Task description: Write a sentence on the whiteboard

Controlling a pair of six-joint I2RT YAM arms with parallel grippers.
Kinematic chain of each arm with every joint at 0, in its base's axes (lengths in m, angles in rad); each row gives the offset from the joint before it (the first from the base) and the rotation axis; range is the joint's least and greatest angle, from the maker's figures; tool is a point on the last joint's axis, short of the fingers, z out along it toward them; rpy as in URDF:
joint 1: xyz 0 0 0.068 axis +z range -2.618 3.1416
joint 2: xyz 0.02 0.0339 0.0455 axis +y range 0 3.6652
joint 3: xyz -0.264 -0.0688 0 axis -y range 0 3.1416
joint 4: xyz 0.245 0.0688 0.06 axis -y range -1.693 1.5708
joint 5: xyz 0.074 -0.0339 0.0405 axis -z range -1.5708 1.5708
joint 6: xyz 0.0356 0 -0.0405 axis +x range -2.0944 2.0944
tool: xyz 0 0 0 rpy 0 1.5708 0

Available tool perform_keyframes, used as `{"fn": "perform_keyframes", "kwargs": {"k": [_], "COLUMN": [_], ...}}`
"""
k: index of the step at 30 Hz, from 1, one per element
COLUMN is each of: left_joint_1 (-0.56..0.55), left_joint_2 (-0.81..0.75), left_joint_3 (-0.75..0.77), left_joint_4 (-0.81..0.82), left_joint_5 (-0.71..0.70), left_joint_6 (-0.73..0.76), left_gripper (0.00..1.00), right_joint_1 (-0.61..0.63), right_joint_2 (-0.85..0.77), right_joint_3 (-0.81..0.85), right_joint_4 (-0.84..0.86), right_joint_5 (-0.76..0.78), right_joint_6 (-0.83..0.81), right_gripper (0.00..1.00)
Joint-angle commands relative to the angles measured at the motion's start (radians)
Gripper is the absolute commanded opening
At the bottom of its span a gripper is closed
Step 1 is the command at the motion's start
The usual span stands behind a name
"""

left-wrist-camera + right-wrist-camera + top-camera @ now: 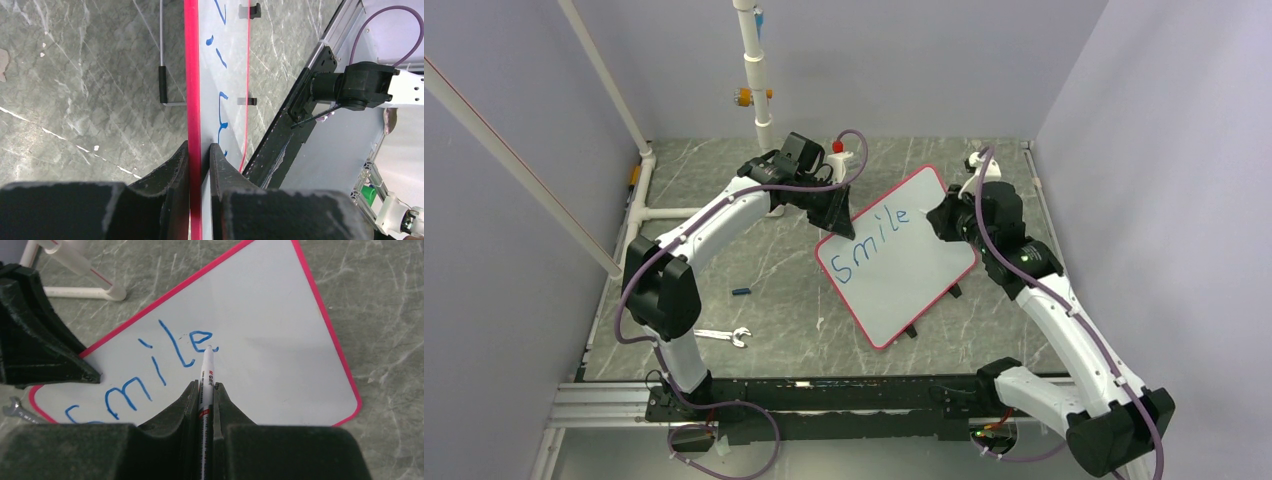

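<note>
Between my right gripper's [204,390] fingers the marker [205,376] is clenched along its barrel, with only a short length of it sticking out past the fingertips, so the nib should follow my wrist without wobbling. Just ahead of those fingertips the nib sits at the right side of the "e", on or just off the whiteboard [280,330]; I cannot tell whether it is pressing. To the left of the fingers runs the sentence [159,371], so far only "Smile" in thin blue strokes. The bare white to the right of the nib and on the side of the word nearer me is where I judge the remaining words must go. Further out, above the word's first letters, my left gripper [200,147] is pinched shut on the whiteboard's red rim, one finger on each face. I take that grip as an anchor, so that the board does not skid on the table [380,285] under the marker. Well apart from both sets of fingers, a wrench [723,336] lies unused on the table.
</note>
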Motion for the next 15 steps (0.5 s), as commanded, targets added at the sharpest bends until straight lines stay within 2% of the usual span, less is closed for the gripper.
{"fn": "perform_keyframes", "kwargs": {"k": [1,9,15], "left_joint_1": [-0.005,-0.030,-0.051], "left_joint_2": [-0.042,-0.028,-0.015], "left_joint_3": [0.022,0.018,0.080], "left_joint_4": [0.051,0.051,-0.024], "left_joint_5": [-0.051,-0.087,-0.124], "left_joint_6": [0.052,0.034,0.047], "left_gripper": [0.00,0.00,0.00], "right_joint_1": [-0.002,-0.001,0.005], "right_joint_2": [-0.044,-0.045,-0.060], "right_joint_3": [0.007,0.007,-0.006], "right_joint_4": [-0.027,-0.060,-0.076], "right_joint_5": [-0.064,-0.167,-0.207], "right_joint_6": [0.017,0.001,0.003], "right_gripper": [0.00,0.00,0.00]}}
